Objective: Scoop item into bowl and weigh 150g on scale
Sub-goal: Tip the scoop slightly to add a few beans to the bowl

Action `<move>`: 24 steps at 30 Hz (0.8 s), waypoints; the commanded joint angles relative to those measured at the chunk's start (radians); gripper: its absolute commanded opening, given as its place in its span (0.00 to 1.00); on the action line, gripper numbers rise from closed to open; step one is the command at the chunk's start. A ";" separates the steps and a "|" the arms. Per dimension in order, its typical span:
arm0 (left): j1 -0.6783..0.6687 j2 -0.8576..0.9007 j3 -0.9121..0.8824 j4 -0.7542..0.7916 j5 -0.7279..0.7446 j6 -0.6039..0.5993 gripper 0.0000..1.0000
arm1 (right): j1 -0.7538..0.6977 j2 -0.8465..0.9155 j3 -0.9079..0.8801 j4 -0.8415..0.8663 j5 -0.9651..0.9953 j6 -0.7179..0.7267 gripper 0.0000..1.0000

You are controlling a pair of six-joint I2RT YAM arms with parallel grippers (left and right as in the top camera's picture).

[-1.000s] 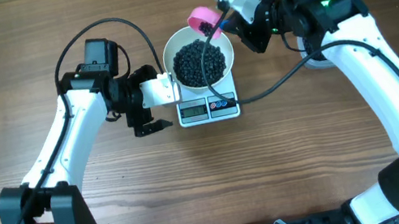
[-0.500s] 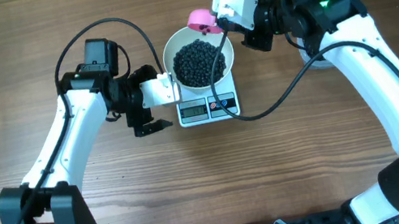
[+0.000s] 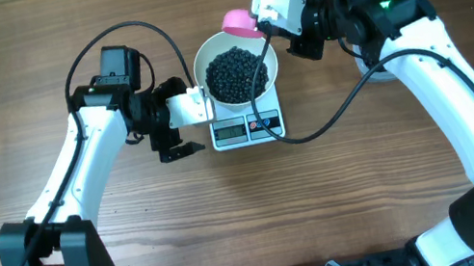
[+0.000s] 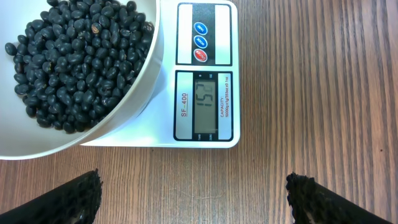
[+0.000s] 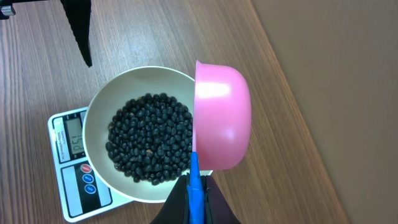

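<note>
Left fingers [image 4: 84, 196] spread wide, holding nothing, only their dark tips poking in at the bottom corners of the left wrist view. The left gripper [image 4: 193, 193] hovers over the table [image 4: 311, 74] just beside the scale [image 4: 205, 134]. Scale's long axis runs near to far, display [image 4: 208, 106] at the robot's end, digits sideways from this wrist. The bowl [image 4: 134, 106] sits on its far part, cropped left and top. The item [image 4: 68, 62], black beans, heaps inside. At the far rim, right gripper [image 5: 196, 208] clamps the blue handle [image 5: 194, 180] of the pink scoop [image 5: 224, 118], fingers mostly cropped. Scoop tipped sideways, mouth facing the bowl, inside hidden. Overhead, a black cable [image 3: 252, 91] crosses the bowl.
</note>
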 commanded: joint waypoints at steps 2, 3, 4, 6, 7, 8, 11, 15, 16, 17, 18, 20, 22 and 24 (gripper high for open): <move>-0.002 0.011 -0.006 0.000 0.023 -0.010 1.00 | 0.008 -0.002 0.019 0.003 0.003 -0.016 0.04; -0.002 0.011 -0.006 0.000 0.023 -0.010 1.00 | 0.008 -0.002 0.019 0.003 0.003 -0.016 0.04; -0.002 0.011 -0.006 0.000 0.023 -0.010 1.00 | 0.008 -0.002 0.019 0.003 0.003 -0.016 0.04; -0.002 0.011 -0.006 0.000 0.023 -0.010 1.00 | 0.008 -0.002 0.019 0.003 0.003 -0.016 0.04; -0.002 0.011 -0.006 0.000 0.023 -0.010 1.00 | 0.008 -0.002 0.019 0.003 0.003 -0.016 0.04; -0.002 0.011 -0.006 0.000 0.023 -0.010 1.00 | 0.006 -0.002 0.019 0.003 0.003 -0.015 0.04; -0.002 0.011 -0.006 0.000 0.023 -0.010 1.00 | -0.003 -0.002 0.019 0.010 0.002 0.032 0.04; -0.002 0.011 -0.006 0.000 0.023 -0.010 1.00 | -0.003 0.001 0.019 0.014 0.001 0.035 0.04; -0.002 0.011 -0.006 0.000 0.023 -0.010 1.00 | -0.003 0.004 0.019 0.014 0.000 0.036 0.04; -0.002 0.011 -0.006 0.000 0.023 -0.010 1.00 | -0.003 0.012 0.019 0.013 -0.002 0.036 0.04; -0.002 0.011 -0.006 0.000 0.023 -0.010 1.00 | -0.003 0.021 0.019 0.008 -0.001 0.036 0.04; -0.002 0.011 -0.006 0.000 0.023 -0.010 1.00 | -0.003 0.045 0.019 0.001 -0.010 0.037 0.04; -0.002 0.011 -0.006 0.000 0.023 -0.010 1.00 | -0.003 0.064 0.019 -0.001 -0.042 0.037 0.04; -0.002 0.011 -0.006 0.000 0.023 -0.010 1.00 | -0.003 0.084 0.019 -0.002 -0.077 0.037 0.04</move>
